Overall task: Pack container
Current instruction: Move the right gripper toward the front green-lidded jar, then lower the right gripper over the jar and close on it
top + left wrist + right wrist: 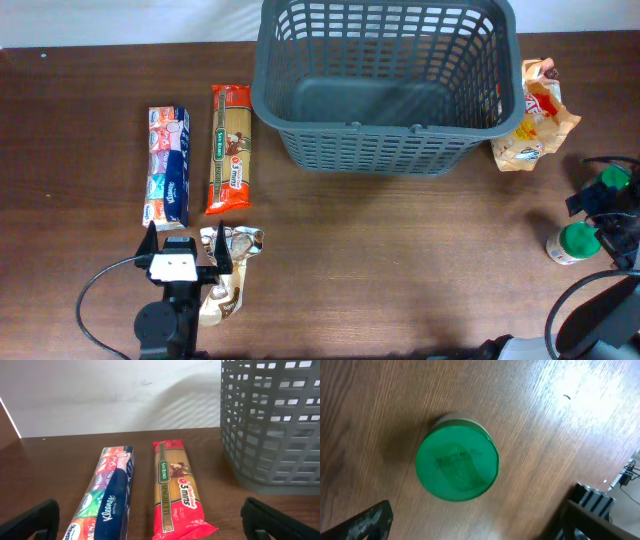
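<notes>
Grey slotted plastic forms the container (370,150), rectangular and thick-rimmed, set far and centre-right on the brown wooden counter (400,260) in the overhead view; its far edge is cut off. A tissue pack (168,165) and a spaghetti packet (230,148) are laid to its left, a crumpled bag (535,118) at its right. The left fingers (222,250) are spread apart above a silvery packet (235,240). From the left wrist, a white wall (100,395) is seen behind the counter. From the right wrist, the right fingers (362,522) are held apart, a green-lidded jar (457,462) seen between them.
</notes>
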You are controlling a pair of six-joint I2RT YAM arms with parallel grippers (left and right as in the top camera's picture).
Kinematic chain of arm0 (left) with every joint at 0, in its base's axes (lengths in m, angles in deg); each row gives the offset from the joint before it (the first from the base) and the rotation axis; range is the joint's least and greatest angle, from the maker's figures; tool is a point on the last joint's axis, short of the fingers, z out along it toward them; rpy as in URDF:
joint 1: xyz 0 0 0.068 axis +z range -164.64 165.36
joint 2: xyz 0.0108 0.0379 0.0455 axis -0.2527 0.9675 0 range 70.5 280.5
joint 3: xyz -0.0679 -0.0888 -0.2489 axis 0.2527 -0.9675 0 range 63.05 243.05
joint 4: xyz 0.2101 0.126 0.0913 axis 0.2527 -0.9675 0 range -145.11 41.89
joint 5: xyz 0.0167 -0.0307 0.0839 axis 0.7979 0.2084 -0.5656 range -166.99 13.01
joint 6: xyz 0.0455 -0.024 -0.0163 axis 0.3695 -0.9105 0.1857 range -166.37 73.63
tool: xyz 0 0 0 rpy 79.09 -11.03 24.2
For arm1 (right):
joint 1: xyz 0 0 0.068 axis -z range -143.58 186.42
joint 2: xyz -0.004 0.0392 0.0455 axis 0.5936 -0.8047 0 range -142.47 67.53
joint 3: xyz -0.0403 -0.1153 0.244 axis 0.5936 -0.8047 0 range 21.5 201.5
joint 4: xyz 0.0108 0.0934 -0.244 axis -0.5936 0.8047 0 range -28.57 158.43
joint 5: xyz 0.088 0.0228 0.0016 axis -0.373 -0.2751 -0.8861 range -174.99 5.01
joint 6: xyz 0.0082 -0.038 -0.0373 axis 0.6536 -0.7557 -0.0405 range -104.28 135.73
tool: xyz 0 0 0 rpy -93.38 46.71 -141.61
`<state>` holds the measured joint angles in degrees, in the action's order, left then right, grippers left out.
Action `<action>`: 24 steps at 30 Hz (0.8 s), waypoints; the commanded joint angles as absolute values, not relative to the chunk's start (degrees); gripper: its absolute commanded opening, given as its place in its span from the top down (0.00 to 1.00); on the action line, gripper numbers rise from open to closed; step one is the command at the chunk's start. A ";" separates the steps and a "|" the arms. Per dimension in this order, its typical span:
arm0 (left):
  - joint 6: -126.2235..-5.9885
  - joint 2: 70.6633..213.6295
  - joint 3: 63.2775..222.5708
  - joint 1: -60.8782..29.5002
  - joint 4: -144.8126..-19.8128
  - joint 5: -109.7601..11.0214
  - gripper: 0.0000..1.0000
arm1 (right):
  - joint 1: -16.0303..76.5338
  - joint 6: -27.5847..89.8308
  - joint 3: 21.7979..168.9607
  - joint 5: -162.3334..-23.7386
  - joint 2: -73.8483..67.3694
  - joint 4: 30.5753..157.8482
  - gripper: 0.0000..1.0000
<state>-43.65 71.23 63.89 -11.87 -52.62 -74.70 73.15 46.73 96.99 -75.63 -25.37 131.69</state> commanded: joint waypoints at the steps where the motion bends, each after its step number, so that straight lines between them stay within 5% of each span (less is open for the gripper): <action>1: -44.22 70.79 63.54 -11.53 -52.69 -75.09 0.01 | 73.34 46.58 94.97 -75.34 -25.11 129.63 0.01; 24: -44.22 70.79 63.54 -11.53 -52.69 -75.09 0.01 | 73.34 46.58 93.75 -78.56 -34.55 125.43 0.01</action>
